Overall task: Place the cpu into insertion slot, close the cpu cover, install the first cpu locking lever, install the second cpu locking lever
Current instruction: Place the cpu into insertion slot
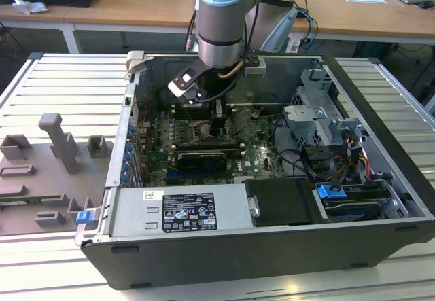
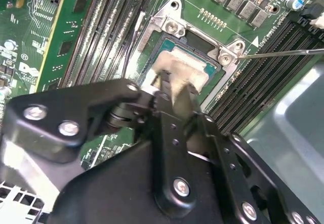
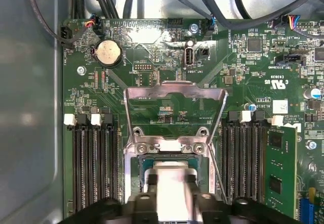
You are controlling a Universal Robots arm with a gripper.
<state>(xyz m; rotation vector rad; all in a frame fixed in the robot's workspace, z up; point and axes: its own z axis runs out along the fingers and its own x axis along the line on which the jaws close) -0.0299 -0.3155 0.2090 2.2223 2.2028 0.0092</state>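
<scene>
Over the cpu's top face, the gripper (image 2: 177,88) has its jaws partly closed above the chip, with nothing held between them. The chip's pale metal face lies level inside the silver rim of the insertion slot (image 2: 174,28), at or just above the dark socket bed; whether it is fully seated I cannot tell. Just beyond, in the first wrist view, the cpu cover (image 3: 147,91) stands tipped up on its hinge, with the green motherboard (image 3: 253,72) visible through its window, so closing it is not yet done. A thin wire locking lever (image 2: 283,52) juts free beside the socket — neither lever looks latched. By my reading, the first step is near its end and three remain. Farther out, the exterior view shows the arm (image 1: 221,22) reaching down into the open computer case (image 1: 204,260).
</scene>
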